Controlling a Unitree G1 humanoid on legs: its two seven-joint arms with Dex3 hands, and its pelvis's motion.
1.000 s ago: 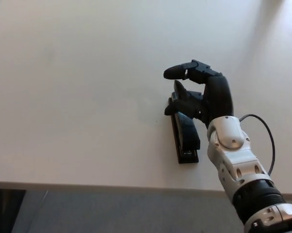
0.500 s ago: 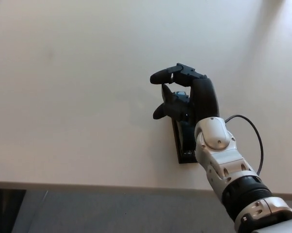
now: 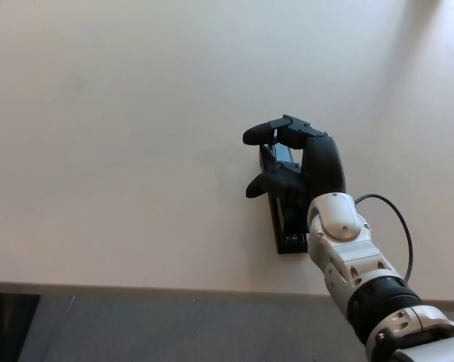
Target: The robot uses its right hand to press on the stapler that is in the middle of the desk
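Your right hand (image 3: 295, 170) sits directly over the black stapler (image 3: 286, 226), which lies lengthwise on the pale desk (image 3: 121, 151), a little right of centre and close to the near edge. Both ends of the stapler show in part: the near end, where the pressing has to happen, pokes out below the palm toward the wrist; the far end shows between the fingers. The fingers (image 3: 276, 132) are spread and loosely curled, one reaching forward past the stapler and another bending down beside its left side. The hand holds nothing. Whether the palm is already touching the stapler's top arm cannot be told from this view, because the hand itself covers the contact.

You appear to be at the pressing step, or right on the verge of it: the hand is above the stapler but still needs to shift back toward its near end. The press itself calls for a straight push downward, with the load kept over the stapler's near, free end instead of the hinge at the far end. Keep the force centred on the narrow body, since an off-axis push could make it skid or twist on the smooth surface. The thin black cable (image 3: 397, 219) looping off the wrist hangs clear of the work. Your left hand does not show.
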